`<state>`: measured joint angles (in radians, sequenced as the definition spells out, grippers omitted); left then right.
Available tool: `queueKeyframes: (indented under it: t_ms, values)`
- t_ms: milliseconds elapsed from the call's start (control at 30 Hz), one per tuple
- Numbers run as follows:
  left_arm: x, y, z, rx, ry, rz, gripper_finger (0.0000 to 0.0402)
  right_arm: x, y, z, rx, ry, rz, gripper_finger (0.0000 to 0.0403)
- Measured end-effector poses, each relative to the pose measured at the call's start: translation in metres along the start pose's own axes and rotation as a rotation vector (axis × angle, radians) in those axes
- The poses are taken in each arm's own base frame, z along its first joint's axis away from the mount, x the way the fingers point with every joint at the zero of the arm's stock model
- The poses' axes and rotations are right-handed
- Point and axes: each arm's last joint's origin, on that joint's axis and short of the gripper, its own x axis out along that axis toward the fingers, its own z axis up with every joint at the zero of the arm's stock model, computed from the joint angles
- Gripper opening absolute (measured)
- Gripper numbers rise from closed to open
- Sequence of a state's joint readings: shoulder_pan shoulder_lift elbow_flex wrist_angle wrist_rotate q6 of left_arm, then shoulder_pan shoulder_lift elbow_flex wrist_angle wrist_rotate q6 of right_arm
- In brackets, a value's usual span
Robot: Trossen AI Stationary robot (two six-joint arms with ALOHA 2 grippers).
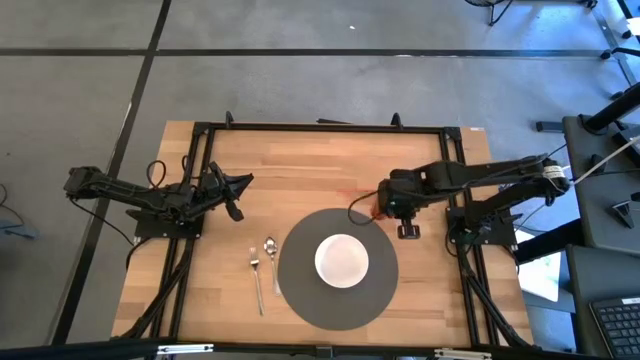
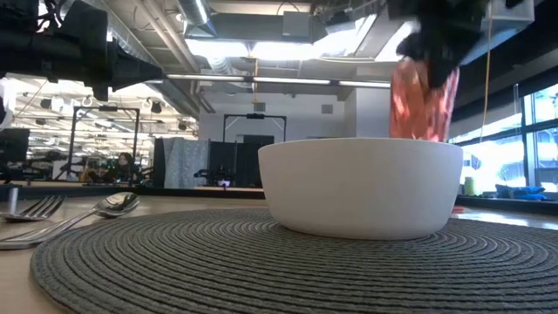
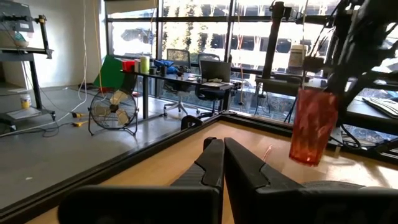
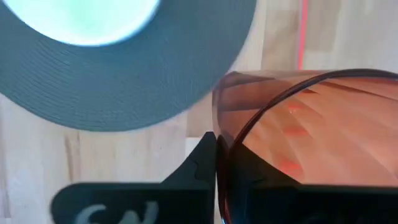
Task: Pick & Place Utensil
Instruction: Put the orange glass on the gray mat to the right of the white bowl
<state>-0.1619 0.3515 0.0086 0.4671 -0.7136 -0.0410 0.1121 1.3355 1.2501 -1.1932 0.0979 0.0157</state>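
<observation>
Your right gripper [image 4: 219, 180] is closed on the rim of a translucent red cup [image 4: 298, 137], one finger outside the wall and the other inside, and it hangs the cup clear of the table [image 1: 300, 160], just beyond the far right edge of the round grey placemat [image 1: 385, 290]. In the low view the cup [image 2: 423, 100] shows above and behind the white bowl [image 2: 362, 187] that sits in the middle of the mat. Your left gripper [image 3: 219, 162] has its fingers pressed together with nothing between them, and it waits raised over the left side of the table, pointing toward the middle. The utensils lie flat on the wood just left of the placemat: a spoon [image 1: 271, 258] nearest the mat with a fork [image 1: 256, 278] beside it, both with their heads toward the far side. They look like thin, stiff, polished metal, so expect them to be light but slippery and low against the table. Your best hold is probably across the narrow handle near its middle, fingers straddling it and coming down close to the wood. The cup looks like thin plastic, light and a little springy at the rim, so it may tilt in a rim pinch.
</observation>
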Motion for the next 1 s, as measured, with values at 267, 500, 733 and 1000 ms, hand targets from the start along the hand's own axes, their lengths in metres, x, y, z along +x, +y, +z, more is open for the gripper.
queueKeyframes:
  t_ms: [267, 500, 733, 1000]
  values:
    - [0.0, 0.0, 0.0, 0.001, 0.0, 0.0, 0.0003, -0.017, 0.039, 0.006, -0.046, -0.053, 0.035, 0.001]
    - [0.0, 0.0, 0.0, 0.002, 0.0, 0.001, 0.0004, 0.008, 0.069, 0.007, -0.058, 0.043, 0.044, 0.0009]
    - [0.0, 0.0, 0.0, 0.002, 0.0, 0.003, 0.0004, 0.025, 0.088, 0.011, -0.074, 0.102, 0.071, 0.0009]
    - [0.0, 0.0, 0.0, 0.002, 0.0, 0.003, 0.0004, 0.033, 0.093, 0.014, -0.09, 0.114, 0.071, 0.0014]
